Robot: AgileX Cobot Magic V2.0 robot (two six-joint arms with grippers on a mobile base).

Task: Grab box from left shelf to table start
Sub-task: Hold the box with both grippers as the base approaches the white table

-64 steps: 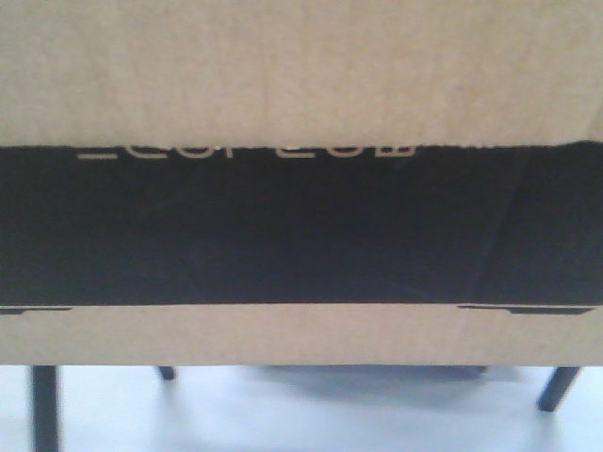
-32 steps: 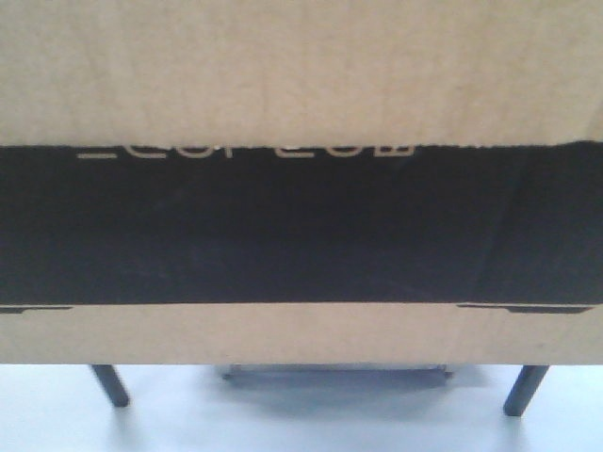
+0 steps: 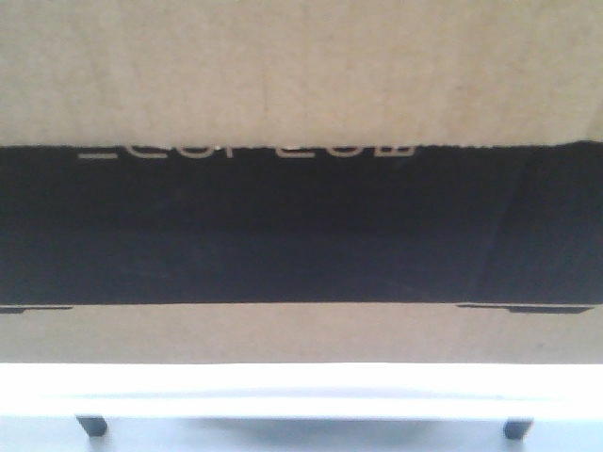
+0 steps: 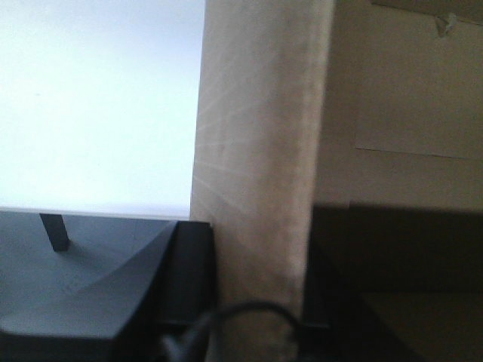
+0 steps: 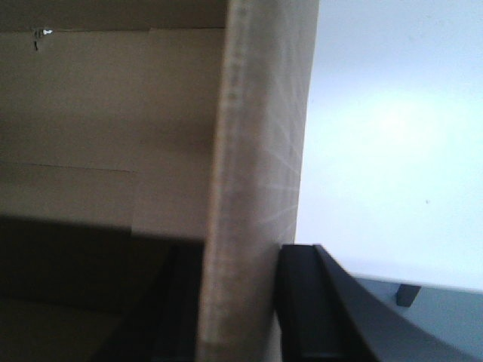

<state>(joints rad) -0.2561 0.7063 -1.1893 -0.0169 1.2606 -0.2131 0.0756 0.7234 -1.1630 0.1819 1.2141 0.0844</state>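
The box (image 3: 301, 75) fills the front view: brown cardboard with a black panel (image 3: 301, 226) and white lettering along the panel's top edge. In the left wrist view my left gripper (image 4: 256, 283) is shut on an upright cardboard wall of the box (image 4: 256, 166), with one black finger (image 4: 189, 279) on each side of it. My right gripper (image 5: 241, 302) is likewise shut on the box (image 5: 253, 166), and its outer finger (image 5: 302, 302) presses the wall. The white table (image 3: 301, 388) lies just below the box's bottom edge. The left shelf is out of view.
The white table top spreads beside the box in both wrist views (image 4: 98, 105) (image 5: 392, 151). Dark table legs (image 3: 91, 426) (image 3: 516, 429) stand on a grey floor (image 4: 75, 279). A dark cable (image 4: 249, 317) loops in front of the left wrist camera.
The box keeps its place in the front view while the white table edge has come in beneath it. The dark legs have dropped lower and look shorter.
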